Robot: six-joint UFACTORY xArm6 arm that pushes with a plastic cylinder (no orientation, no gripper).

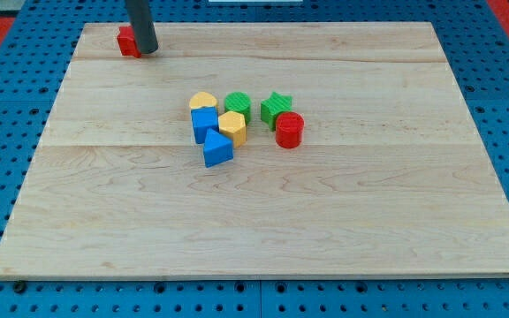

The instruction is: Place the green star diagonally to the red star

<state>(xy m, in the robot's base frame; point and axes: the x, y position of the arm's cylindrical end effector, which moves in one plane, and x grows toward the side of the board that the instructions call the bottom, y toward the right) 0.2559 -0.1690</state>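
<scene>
The green star (276, 108) lies near the board's middle, touching a red cylinder (289, 129) just below and to its right. The red star (128, 41) sits at the board's top left corner, partly hidden behind my rod. My tip (147, 51) rests on the board right beside the red star, touching its right side, far to the upper left of the green star.
A cluster lies left of the green star: a green cylinder (238, 105), a yellow heart (203, 102), a yellow hexagon (232, 126), a blue block (204, 123) and a blue triangle (217, 149). The wooden board (263, 221) lies on a blue pegboard.
</scene>
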